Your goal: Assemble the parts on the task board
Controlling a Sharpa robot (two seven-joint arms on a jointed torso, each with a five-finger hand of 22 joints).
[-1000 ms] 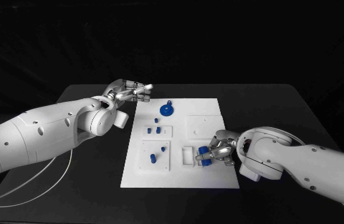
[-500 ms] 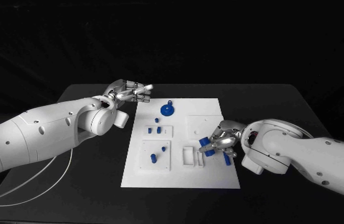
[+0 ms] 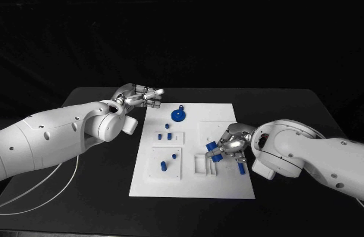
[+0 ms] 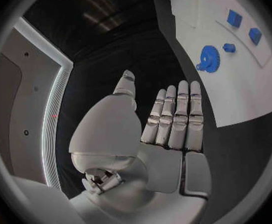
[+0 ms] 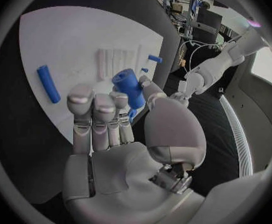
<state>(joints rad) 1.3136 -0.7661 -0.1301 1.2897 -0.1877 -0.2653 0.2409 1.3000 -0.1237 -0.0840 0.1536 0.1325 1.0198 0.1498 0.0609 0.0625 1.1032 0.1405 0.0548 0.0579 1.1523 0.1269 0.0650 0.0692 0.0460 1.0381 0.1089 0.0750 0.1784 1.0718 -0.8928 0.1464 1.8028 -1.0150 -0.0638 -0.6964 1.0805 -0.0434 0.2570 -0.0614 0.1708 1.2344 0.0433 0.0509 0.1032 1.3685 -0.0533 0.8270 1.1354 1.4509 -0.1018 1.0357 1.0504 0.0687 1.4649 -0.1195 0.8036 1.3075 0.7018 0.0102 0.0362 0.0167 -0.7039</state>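
The white task board (image 3: pixel 220 113) lies mid-table. My right hand (image 3: pixel 232 144) is over its near right part and pinches a blue cylinder (image 3: pixel 213 151) between thumb and fingers, close above a white slotted block (image 3: pixel 200 164); the right wrist view shows this cylinder (image 5: pixel 128 87) in the grip. A second blue cylinder (image 3: pixel 240 167) lies flat on the board beside the hand. A blue gear (image 3: pixel 178 115) sits at the far end. Small blue pegs (image 3: pixel 164 137) stand in the left fixtures. My left hand (image 3: pixel 141 96) hovers off the board's far left corner, fingers straight, holding nothing.
A white cable (image 3: pixel 46 192) loops over the black table at the near left. More blue pegs (image 3: pixel 163 166) stand in the near left fixture. A square white plate (image 3: pixel 214 132) sits just beyond my right hand. The left wrist view shows the gear (image 4: pixel 208 58).
My right hand has moved away from the board's near edge and leftward with one blue cylinder, leaving the other lying on the board. The left hand has stayed put.
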